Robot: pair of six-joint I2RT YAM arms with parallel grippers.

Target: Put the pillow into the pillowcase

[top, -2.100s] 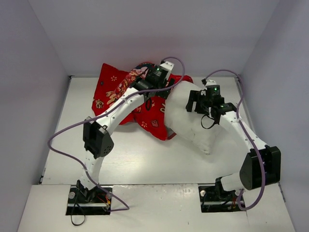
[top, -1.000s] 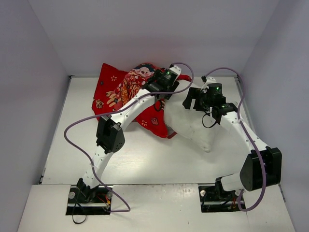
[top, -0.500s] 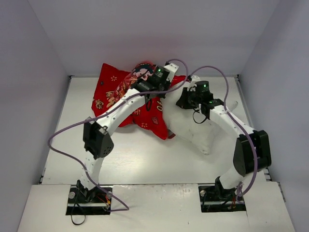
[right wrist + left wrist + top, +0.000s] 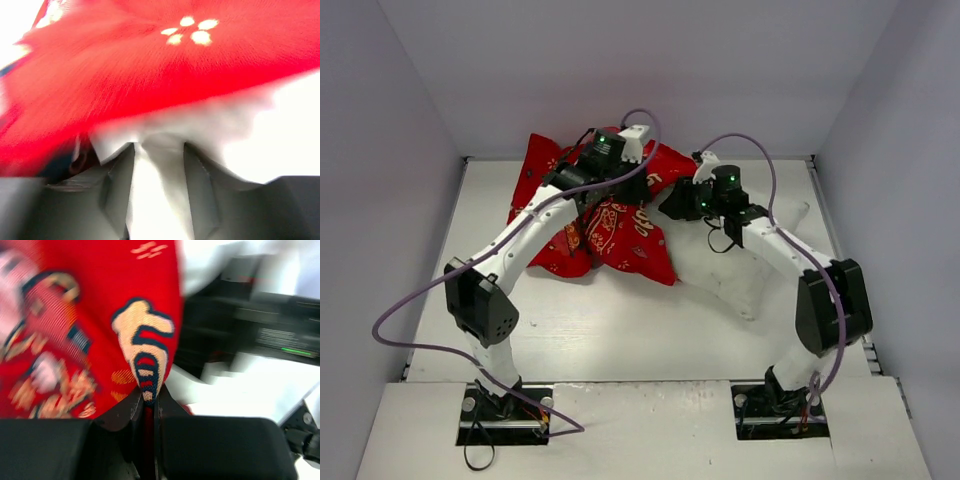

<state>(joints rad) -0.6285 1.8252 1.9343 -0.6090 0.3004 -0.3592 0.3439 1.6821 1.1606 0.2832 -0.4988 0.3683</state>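
Over the last two seconds my left arm has swung to the left and carried the upper edge of the pillowcase (image 4: 620, 235) with it, while my right arm has reached in leftward to the place where red cloth meets white. My left gripper (image 4: 147, 395) is pressed together on a fold of the pillowcase, with the printed fabric rising straight out of the closed jaws. My right gripper (image 4: 159, 170) is pinching a ridge of the pillow (image 4: 745, 265), and the red cloth hangs just over it. The pillowcase lies bunched at the far left of the desk (image 4: 610, 330), and its red edge now covers the pillow's far left corner. I judge the task barely begun. Most of the pillow lies bare on the desk to the right, stretching towards my right arm's base, well outside the cover. Both wrist views are blurred, so I cannot say whether that covered corner is truly inside the opening or only lying under a flap. What is left is nearly everything: getting the mouth open, feeding the pillow's bulk in, and drawing the cover down over its length.
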